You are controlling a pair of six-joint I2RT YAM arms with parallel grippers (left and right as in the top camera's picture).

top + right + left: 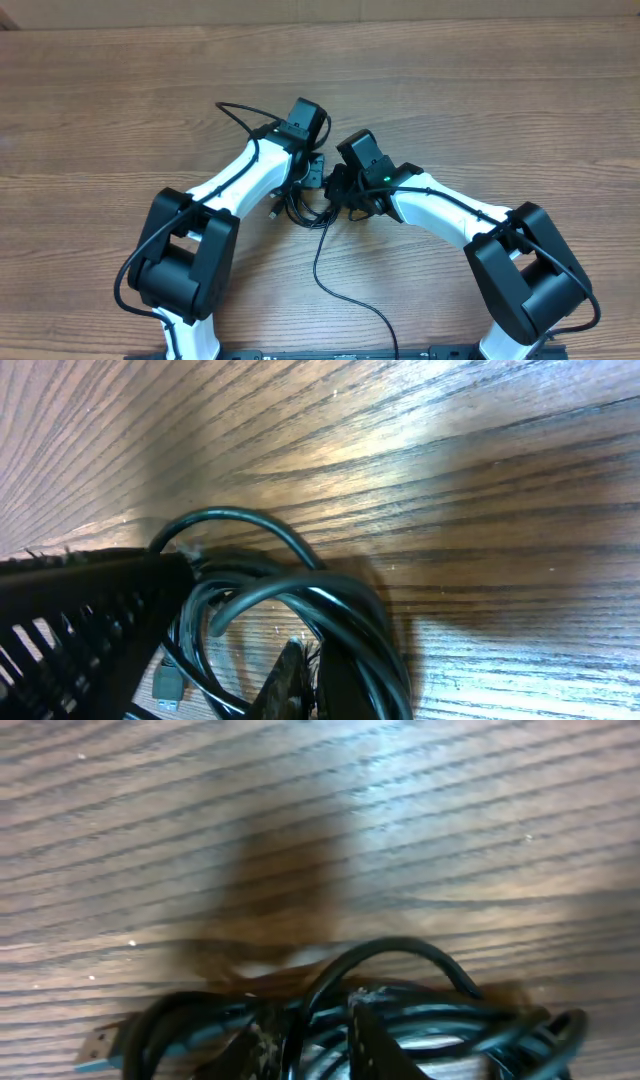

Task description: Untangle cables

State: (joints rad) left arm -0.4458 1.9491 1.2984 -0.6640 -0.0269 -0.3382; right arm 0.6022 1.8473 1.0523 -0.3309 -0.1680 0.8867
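The cables [303, 210] lie as a small knot of black loops on the wood table between my two arms. My left gripper [317, 176] reaches into the knot from the left. In the left wrist view its fingertips [365, 1032] stand narrowly apart with one cord [300, 1040] running between them; contact is not clear. A silvery plug [100, 1045] sticks out at the lower left. My right gripper [342, 192] comes in from the right. In its wrist view the gripper [315, 678] is shut, its tips poking up inside a loop of the cables [330, 600].
One long cord [330, 272] trails from the knot toward the table's near edge. The left gripper's black ribbed body [90, 620] fills the lower left of the right wrist view, close to a plug [168, 682]. Thicker arm wires [235, 108] arc beside the left wrist.
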